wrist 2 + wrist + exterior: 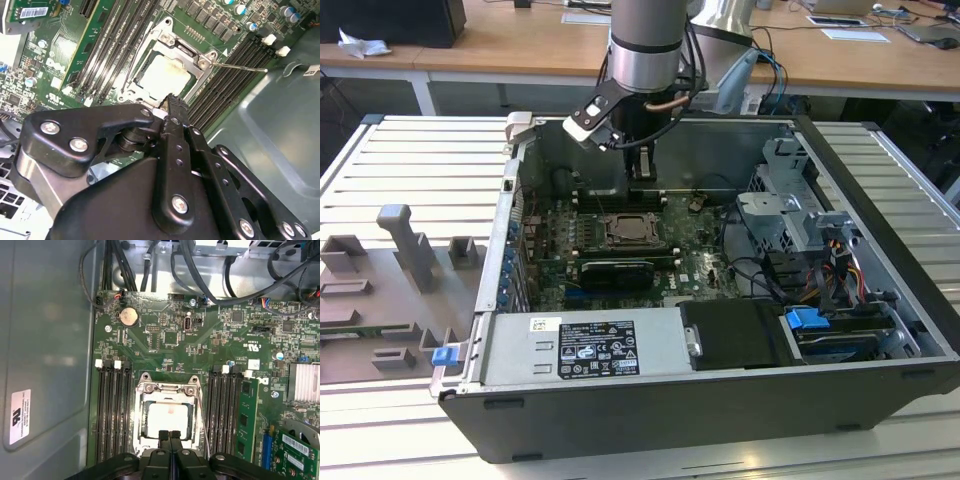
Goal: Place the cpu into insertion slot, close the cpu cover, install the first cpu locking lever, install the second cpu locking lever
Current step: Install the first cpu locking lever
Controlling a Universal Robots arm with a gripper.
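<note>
Fingers [162, 436] together, near cpu cover [167, 391]

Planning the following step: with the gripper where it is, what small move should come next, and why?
Probably slide the shut gripper sideways onto the locking lever: the cpu sits under the closed cpu cover, while that lever juts out, seemingly unlatched.

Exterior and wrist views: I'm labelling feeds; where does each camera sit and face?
Exterior view: off the arm, above the case, looking down; arm and end effector show.
First wrist view: on the wrist, squarely facing the motherboard; shut fingertips show.
Second wrist view: on the wrist, oblique; end effector linkage shows.
Both wrist views share the cpu.
</note>
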